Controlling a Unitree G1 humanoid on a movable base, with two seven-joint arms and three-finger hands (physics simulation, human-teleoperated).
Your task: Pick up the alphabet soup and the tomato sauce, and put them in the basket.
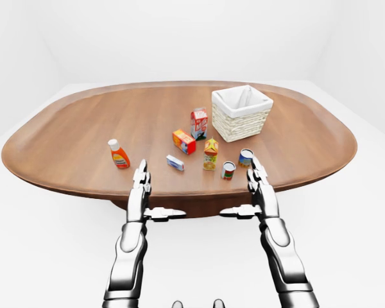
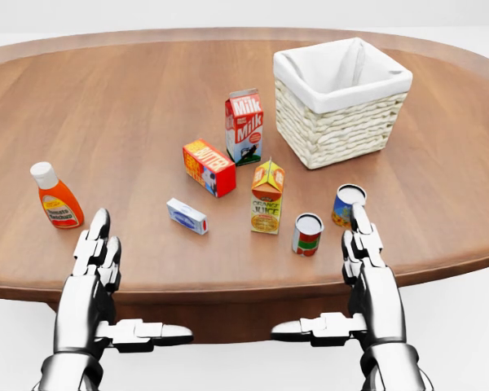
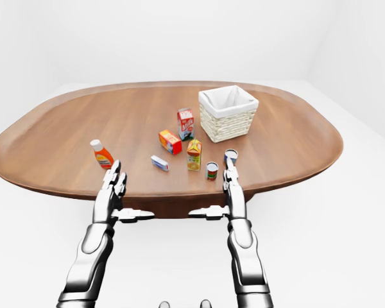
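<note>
Head view, left to right. Left hand at 7 o'clock, fingers spread, thumb out sideways, holding nothing; forearm cut off by bottom edge. Orange bottle stands at 9 o'clock on the table. Small flat blue-white box near centre; an orange-red box and the milk carton up toward 12. Orange juice carton upright at centre. Just right of it, the red-labelled can, probably the tomato sauce, label too small to read. Blue-labelled can, likely the alphabet soup, at 4 o'clock, its lower right edge hidden behind a fingertip of the right hand, which is likewise spread and empty. Basket at 1 o'clock, white lining, apart from both cans.
</note>
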